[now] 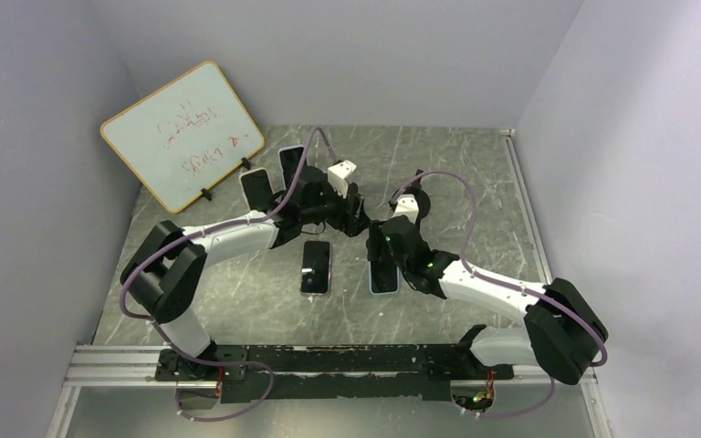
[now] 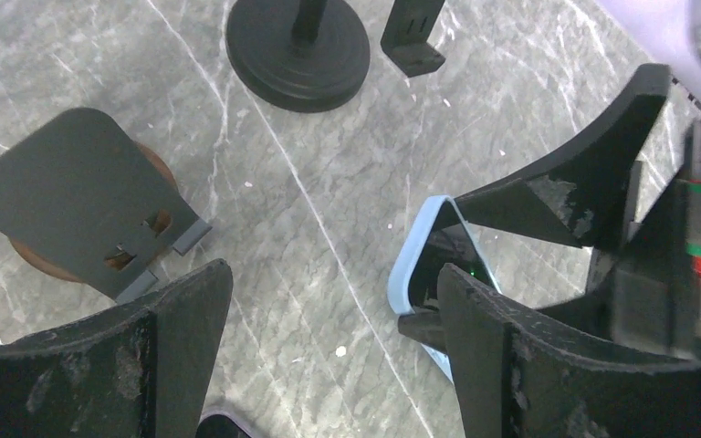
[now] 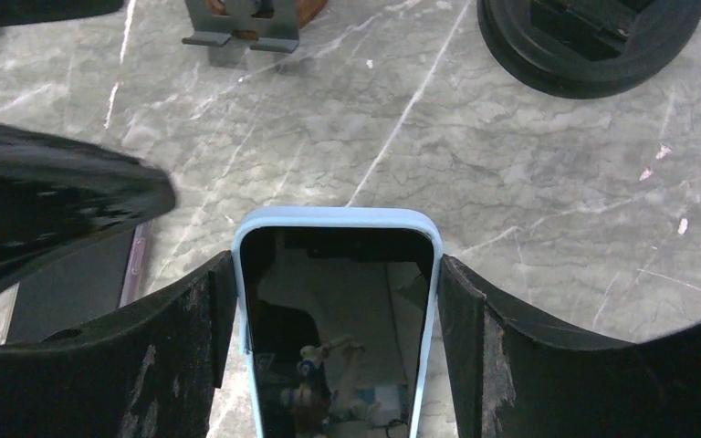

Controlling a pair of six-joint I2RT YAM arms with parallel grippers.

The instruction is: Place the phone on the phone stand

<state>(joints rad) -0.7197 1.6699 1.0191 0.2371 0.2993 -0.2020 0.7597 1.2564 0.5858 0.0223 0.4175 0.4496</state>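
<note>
A phone in a light-blue case is tilted, its far end up off the marble table, screen up. My right gripper is shut on it, one finger pressed to each long side near its far end. In the top view this phone sits under the right gripper. A grey plate phone stand on a wooden base stands beyond it, and so does a black round-based stand. My left gripper hangs open over bare table just left of the blue phone, holding nothing.
A second phone with a purple case lies left of the blue one. Two more phones lean on stands at the back left, in front of a whiteboard. Grey walls close in the table on three sides.
</note>
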